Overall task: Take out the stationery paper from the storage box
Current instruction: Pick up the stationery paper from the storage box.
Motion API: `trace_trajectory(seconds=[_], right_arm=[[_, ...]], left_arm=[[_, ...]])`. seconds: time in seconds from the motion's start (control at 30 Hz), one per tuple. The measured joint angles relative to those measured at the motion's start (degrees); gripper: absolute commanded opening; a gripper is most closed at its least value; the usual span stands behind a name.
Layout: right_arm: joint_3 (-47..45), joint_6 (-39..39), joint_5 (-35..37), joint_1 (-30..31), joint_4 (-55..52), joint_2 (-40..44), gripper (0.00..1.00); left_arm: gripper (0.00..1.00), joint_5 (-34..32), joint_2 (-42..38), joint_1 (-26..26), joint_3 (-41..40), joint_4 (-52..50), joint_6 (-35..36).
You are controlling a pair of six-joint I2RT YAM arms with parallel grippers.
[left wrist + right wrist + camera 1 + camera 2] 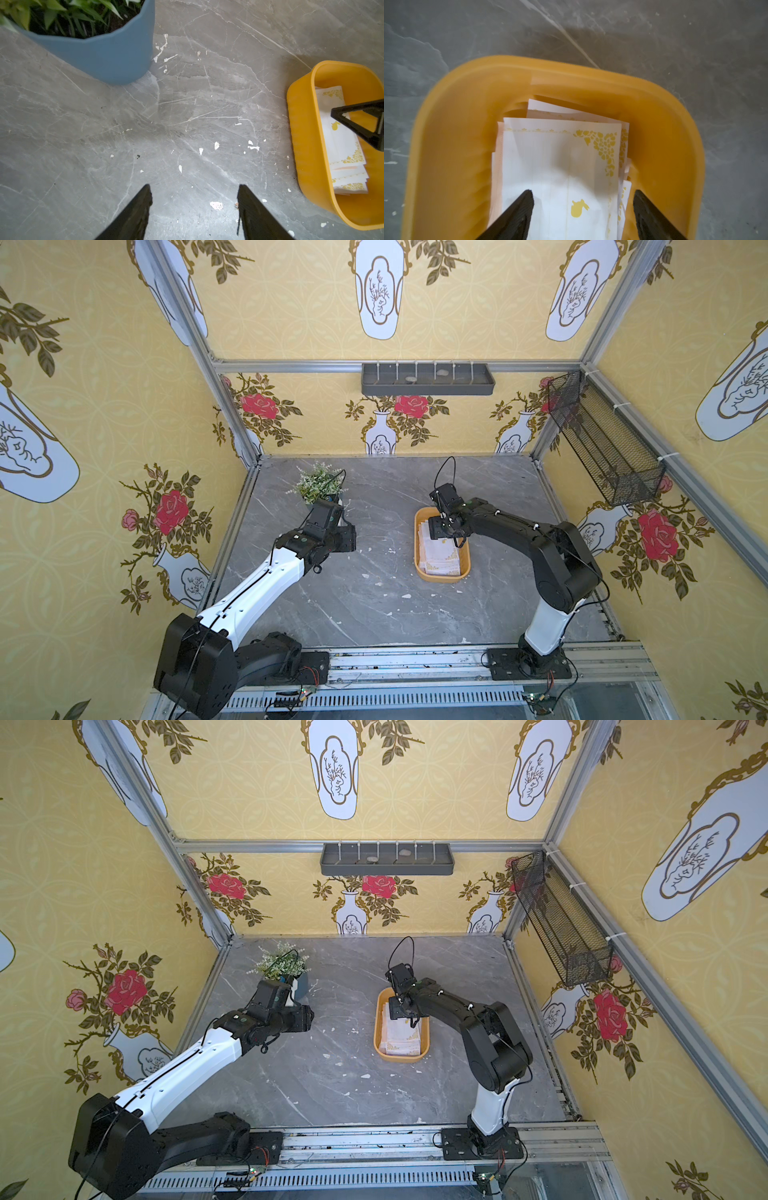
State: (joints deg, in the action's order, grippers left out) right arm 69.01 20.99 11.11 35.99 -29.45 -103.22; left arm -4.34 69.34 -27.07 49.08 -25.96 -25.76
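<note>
The stationery paper (556,166) is lying as a loose stack inside the storage box (452,124), w/ the right gripper (582,194) hanging directly over the box, jaws apart, nothing between them. The left gripper (193,187) is hovering well apart from the box over the grey marble tabletop (187,104), jaws also apart. A blue potted plant (99,56) is sitting farther out on that same side of the box.

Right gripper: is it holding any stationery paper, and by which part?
Nothing is held. The right gripper is open over the stationery paper in the storage box, no sheet pinched. The left gripper is open too, empty.
</note>
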Motion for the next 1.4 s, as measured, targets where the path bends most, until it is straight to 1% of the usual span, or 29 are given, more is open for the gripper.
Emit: trace_trajectory(seconds=[0.1, 0.23, 0.33, 0.5, 0.53, 0.7, 0.8, 0.87, 1.0, 1.27, 1.4], right_arm=[[-0.5, 0.2, 0.1, -0.3, 0.5, -0.7, 0.74], [-1.0, 0.4, 0.1, -0.5, 1.7, -2.0, 0.67], [-1.1, 0.7, 0.1, -0.6, 2.7, -3.2, 0.58], [-1.6, 1.5, 1.0, -0.6, 3.1, -3.2, 0.42], [-1.6, 1.5, 1.2, -0.6, 3.0, -3.0, 0.40], [-1.7, 1.9, 2.9, -0.5, 3.0, -0.3, 0.21], [-1.7, 1.9, 3.4, -0.4, 3.0, 1.4, 0.20], [-1.4, 1.9, 4.0, -0.4, 2.8, 2.0, 0.16], [-1.1, 1.9, 4.8, -0.4, 2.5, 3.0, 0.06], [-1.5, 2.1, 5.1, -0.3, 2.2, 7.1, 0.06], [-1.5, 2.4, 4.3, -0.3, 2.1, 9.6, 0.06]], left_arm=[[0.68, -0.2, -0.1, 0.0, -0.1, 0.0, 0.0], [0.68, -0.2, 0.0, 0.0, -0.1, 0.0, 0.0], [0.68, -0.2, 0.1, -0.1, -0.1, 0.0, -0.2], [0.68, -0.2, 0.1, -0.2, -0.1, 0.0, -0.2], [0.68, -0.2, 0.1, -0.2, -0.1, 0.0, -0.2], [0.69, -0.2, 0.1, -0.2, -0.1, 0.0, -0.2], [0.69, -0.2, 0.3, -0.2, -0.1, 0.0, -0.3], [0.69, -0.2, 0.6, -0.3, -0.1, 0.0, -0.3], [0.69, -0.1, 1.0, -0.4, -0.2, 0.4, -0.4], [0.70, 4.5, 1.1, -0.4, -2.6, 6.1, -2.0], [0.73, 9.2, 1.1, -0.4, -4.8, 11.9, -3.2]])
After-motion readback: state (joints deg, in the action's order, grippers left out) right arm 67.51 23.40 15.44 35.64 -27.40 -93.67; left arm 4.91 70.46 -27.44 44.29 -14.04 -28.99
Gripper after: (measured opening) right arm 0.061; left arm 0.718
